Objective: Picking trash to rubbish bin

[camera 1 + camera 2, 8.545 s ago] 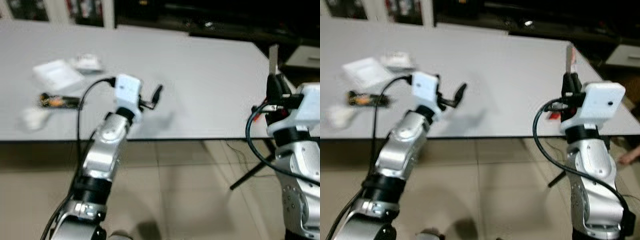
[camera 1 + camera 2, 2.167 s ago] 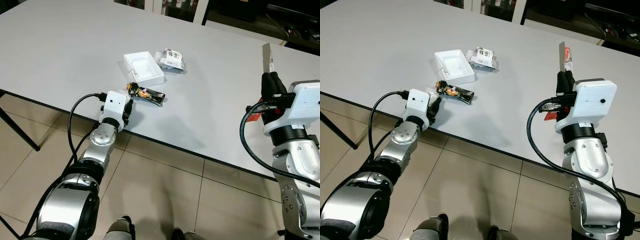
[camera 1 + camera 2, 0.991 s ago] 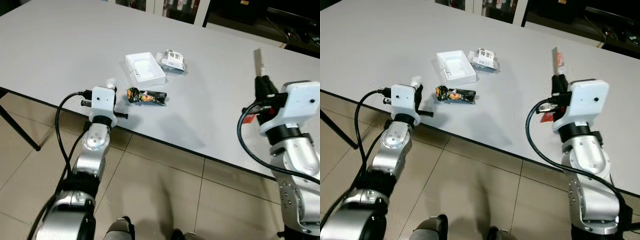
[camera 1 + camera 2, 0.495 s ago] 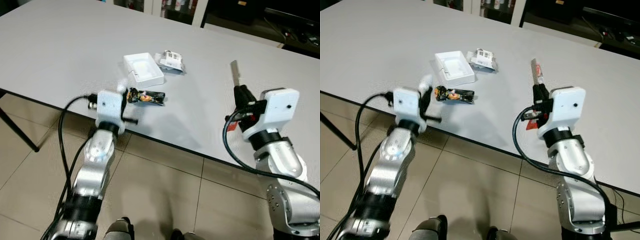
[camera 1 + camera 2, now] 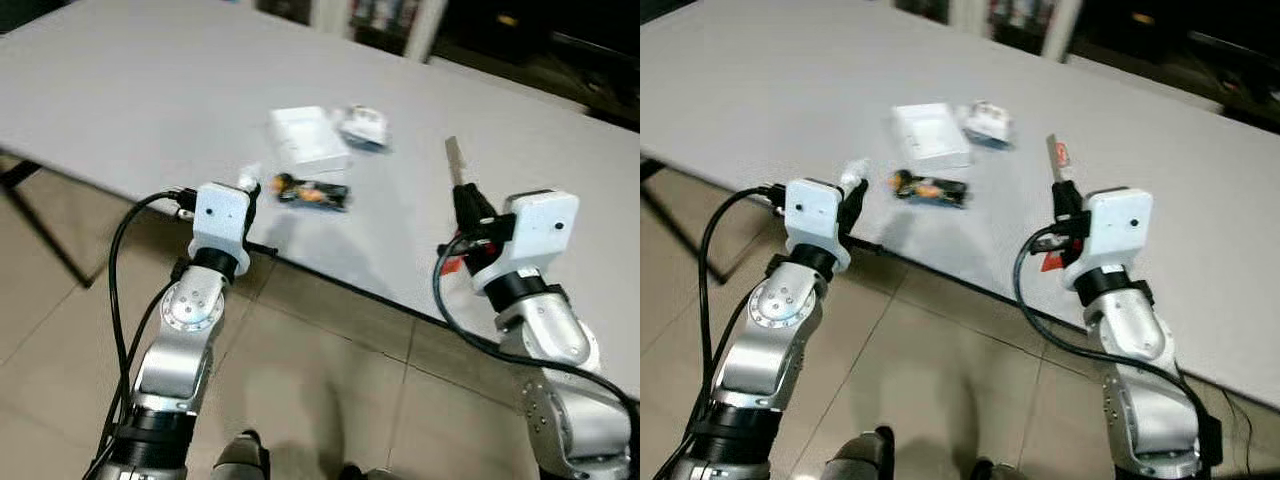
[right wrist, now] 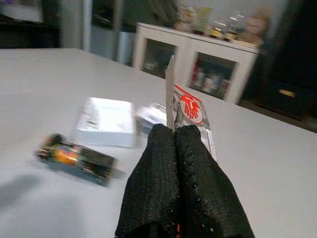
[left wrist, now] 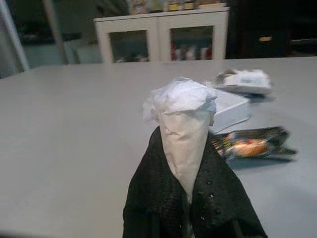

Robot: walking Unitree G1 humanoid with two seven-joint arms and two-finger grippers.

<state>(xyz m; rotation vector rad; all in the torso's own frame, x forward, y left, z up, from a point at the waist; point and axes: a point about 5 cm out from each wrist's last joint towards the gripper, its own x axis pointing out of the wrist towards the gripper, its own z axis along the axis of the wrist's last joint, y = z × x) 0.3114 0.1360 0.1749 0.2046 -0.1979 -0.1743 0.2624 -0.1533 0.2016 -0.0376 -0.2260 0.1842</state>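
Note:
My left gripper (image 5: pixel 247 187) is shut on a crumpled white tissue (image 7: pixel 183 124), held just above the near edge of the grey table (image 5: pixel 120 100). My right gripper (image 5: pixel 467 203) is shut on a flat silver wrapper with red print (image 6: pixel 190 111), which sticks upright over the table's front right part. On the table between them lie a black snack wrapper (image 5: pixel 312 191), a white box (image 5: pixel 308 138) and a small pale packet (image 5: pixel 363 125) behind it.
Beige tiled floor (image 5: pixel 330 400) lies below the table's front edge. A black table leg (image 5: pixel 45 235) slants down at the left. A white cabinet with glass doors (image 7: pixel 163 34) stands beyond the table.
The head view has shifted and blurred slightly. My right arm has swung left toward the middle with its wrapper. My left gripper keeps the tissue it lifted from the table edge.

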